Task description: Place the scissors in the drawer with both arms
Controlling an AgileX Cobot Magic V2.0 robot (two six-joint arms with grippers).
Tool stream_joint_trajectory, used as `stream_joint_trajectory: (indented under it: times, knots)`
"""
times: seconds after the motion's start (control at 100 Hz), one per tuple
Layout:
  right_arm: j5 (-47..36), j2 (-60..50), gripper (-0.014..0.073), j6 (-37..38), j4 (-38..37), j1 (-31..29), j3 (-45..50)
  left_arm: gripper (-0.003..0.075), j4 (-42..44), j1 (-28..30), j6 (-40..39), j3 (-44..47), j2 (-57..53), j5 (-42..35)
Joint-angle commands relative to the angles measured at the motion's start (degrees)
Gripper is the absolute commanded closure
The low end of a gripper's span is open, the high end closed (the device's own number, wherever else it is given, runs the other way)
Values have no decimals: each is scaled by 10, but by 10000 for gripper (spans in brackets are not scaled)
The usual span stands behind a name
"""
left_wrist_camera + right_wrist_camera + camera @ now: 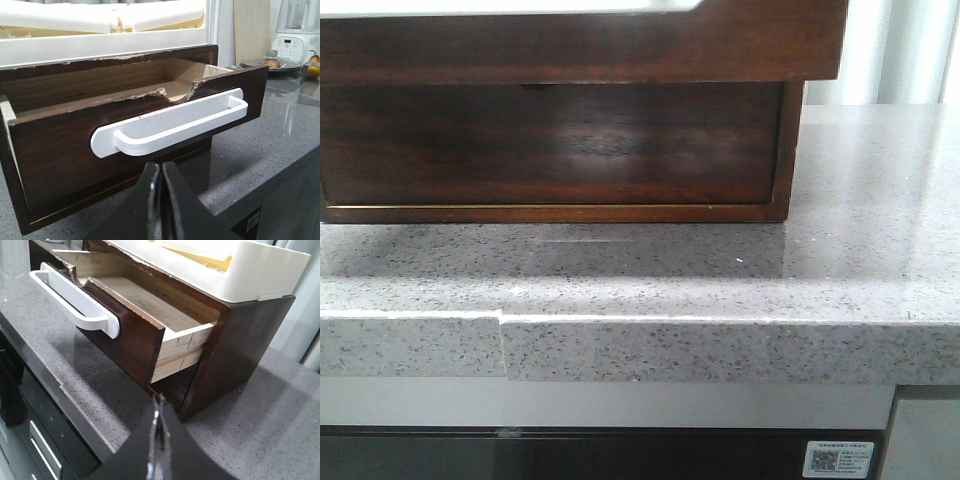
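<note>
The drawer (65,150) is pulled out of the dark wooden cabinet (240,345). Its glossy brown front carries a wide white rounded handle, and its top edge is chipped. The drawer also shows in the right wrist view (135,335), where its bare wooden floor (145,300) has nothing visible on it. In the front view the drawer front (580,50) fills the top. My left gripper (161,167) is shut just in front of the handle. My right gripper (160,402) is shut beside the drawer's right corner. The scissors are out of view.
A white tray (270,270) sits on top of the cabinet. The grey speckled counter (860,230) ends in a front edge (640,345) with dark fronts below. At the far right stand a blender (295,40), a pan with a lid (272,62) and a pear (314,67).
</note>
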Motion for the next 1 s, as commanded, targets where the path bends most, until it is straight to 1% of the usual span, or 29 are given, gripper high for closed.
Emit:
stream_joint_trajectory:
  times: [0.0, 0.36, 0.51, 0.54, 0.6, 0.72, 0.77, 0.86, 0.91, 0.99]
  knots:
    - [-48, 6, 635, 2, -16, 0, -12, 739, -11, -3, -8, -13, 6, -40]
    - [-48, 6, 635, 2, -16, 0, -12, 739, -11, -3, -8, -13, 6, -40]
    - [-48, 6, 635, 2, -16, 0, -12, 739, -11, -3, -8, 1, 6, -42]
    - [-48, 6, 635, 2, -16, 0, -12, 739, -10, -3, -8, 4, 5, -53]
    - [-48, 6, 635, 2, -16, 0, -12, 739, 20, 2, -8, 18, 3, -92]
    - [-48, 6, 635, 2, -16, 0, -12, 739, 132, 35, -13, 63, -10, -127]
    - [-48, 6, 635, 2, -16, 0, -12, 739, 165, 56, -36, 90, -17, -148]
    - [-48, 6, 635, 2, -16, 0, -12, 739, 198, 100, -81, 141, -37, -182]
    - [-48, 6, 635, 2, -16, 0, -12, 739, 219, 127, -127, 163, -51, -186]
    - [-48, 6, 635, 2, -16, 0, -12, 739, 268, 171, -241, 190, -75, -183]
